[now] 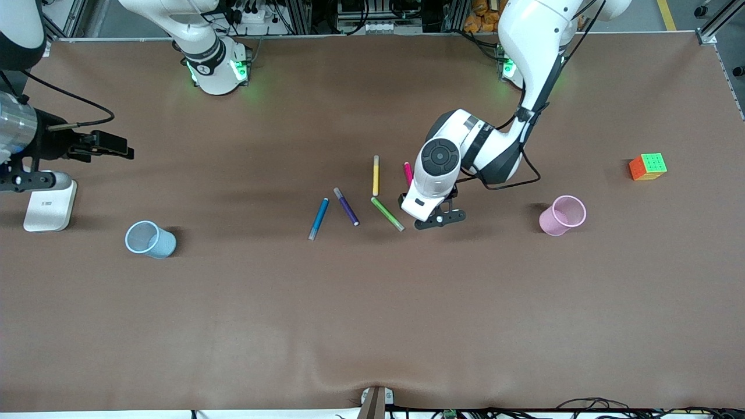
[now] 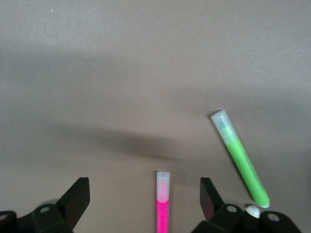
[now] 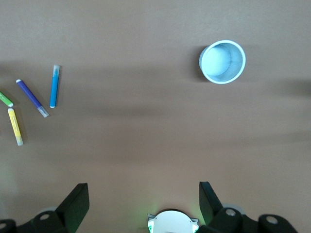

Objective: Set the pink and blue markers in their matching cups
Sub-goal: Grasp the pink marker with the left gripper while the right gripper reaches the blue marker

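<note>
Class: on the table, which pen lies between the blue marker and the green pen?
The purple pen lies between the blue marker and the green pen, seen in the front view.

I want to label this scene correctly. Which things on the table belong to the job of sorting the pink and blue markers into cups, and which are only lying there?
Belong to the job:
pink marker
blue marker
pink cup
blue cup

Only lying there:
purple marker
yellow marker
green marker
cube
white stand
</note>
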`<move>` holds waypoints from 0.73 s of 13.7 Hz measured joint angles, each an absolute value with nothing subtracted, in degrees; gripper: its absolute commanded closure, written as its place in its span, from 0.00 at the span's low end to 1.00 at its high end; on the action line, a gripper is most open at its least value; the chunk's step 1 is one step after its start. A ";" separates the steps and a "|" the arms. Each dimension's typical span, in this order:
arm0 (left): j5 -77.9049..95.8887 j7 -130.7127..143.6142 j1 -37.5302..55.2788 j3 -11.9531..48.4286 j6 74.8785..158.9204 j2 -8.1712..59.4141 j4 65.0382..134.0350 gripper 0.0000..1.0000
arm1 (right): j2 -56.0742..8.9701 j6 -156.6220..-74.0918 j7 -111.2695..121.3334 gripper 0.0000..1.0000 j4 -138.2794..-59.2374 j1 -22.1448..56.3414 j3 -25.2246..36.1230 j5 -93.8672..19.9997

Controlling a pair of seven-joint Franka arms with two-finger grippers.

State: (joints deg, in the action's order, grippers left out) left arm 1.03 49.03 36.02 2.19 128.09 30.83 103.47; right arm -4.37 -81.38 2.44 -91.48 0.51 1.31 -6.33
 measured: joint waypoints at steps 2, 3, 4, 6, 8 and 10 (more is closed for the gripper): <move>1.03 50.82 36.59 2.22 129.24 31.09 104.43 0.04 | -6.27 -81.63 2.85 0.00 -91.60 2.19 1.26 -6.40; 1.03 51.69 37.07 2.25 129.65 31.26 104.50 0.09 | -7.40 -82.49 2.85 0.00 -91.62 3.41 1.23 -6.41; 1.03 52.29 37.57 2.25 130.17 31.45 104.52 0.12 | -8.39 -83.92 2.85 0.00 -91.64 4.64 1.21 -6.41; 1.03 53.34 38.34 2.26 131.63 32.15 104.66 0.18 | -9.89 -86.75 2.83 0.00 -91.67 6.59 1.17 -6.41; 1.02 54.24 38.88 2.26 133.77 33.57 104.97 0.24 | -10.92 -89.39 2.72 0.00 -91.67 8.09 1.17 -6.51; 1.02 55.19 39.48 2.29 135.07 34.98 105.04 0.28 | -11.62 -91.37 1.43 0.00 -91.68 9.59 1.17 -6.72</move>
State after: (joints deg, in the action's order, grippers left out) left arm 1.02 55.19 39.48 2.29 135.07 34.98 105.04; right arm -11.62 -91.37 1.43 -91.68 9.59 1.17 -6.72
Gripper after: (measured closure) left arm 0.233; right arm 0.000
